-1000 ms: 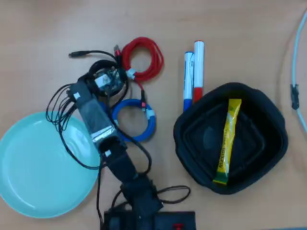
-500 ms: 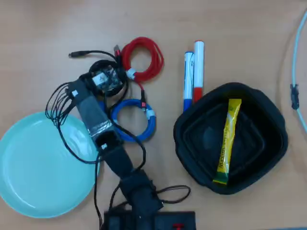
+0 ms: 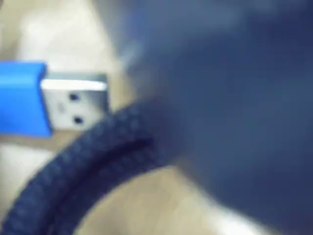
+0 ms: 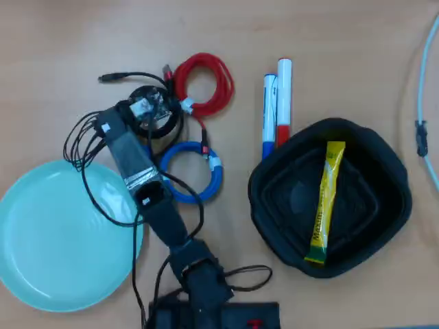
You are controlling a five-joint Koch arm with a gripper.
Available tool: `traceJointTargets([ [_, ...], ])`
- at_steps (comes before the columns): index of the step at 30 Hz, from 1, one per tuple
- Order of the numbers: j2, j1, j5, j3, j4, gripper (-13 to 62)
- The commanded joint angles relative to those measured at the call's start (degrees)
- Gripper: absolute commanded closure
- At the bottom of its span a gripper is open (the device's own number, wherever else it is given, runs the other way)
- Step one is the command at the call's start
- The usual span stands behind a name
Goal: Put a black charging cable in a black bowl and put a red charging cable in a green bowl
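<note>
Up close, the black charging cable [image 3: 73,176] shows a woven braided sheath; whether the gripper [image 4: 147,110] is open cannot be told.

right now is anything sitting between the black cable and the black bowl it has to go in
Yes. In the overhead view the blue cable coil and two upright markers lie on the table between the black charging cable and the black bowl. A yellow sachet already lies inside the bowl. The gripper sits right over the black coil.
</note>
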Motion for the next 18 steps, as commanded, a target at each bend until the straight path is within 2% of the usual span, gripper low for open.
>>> traceJointTargets([
  [1,1.41,0.62,2.37,-1.23,2.2,-7.5],
  [5,1.41,0.62,3.6,-0.79,3.34,-7.4],
  [10,1.23,0.62,11.43,-0.7,4.13,-7.2],
  [18,0.35,0.53,11.43,-0.62,4.48,-7.2],
])
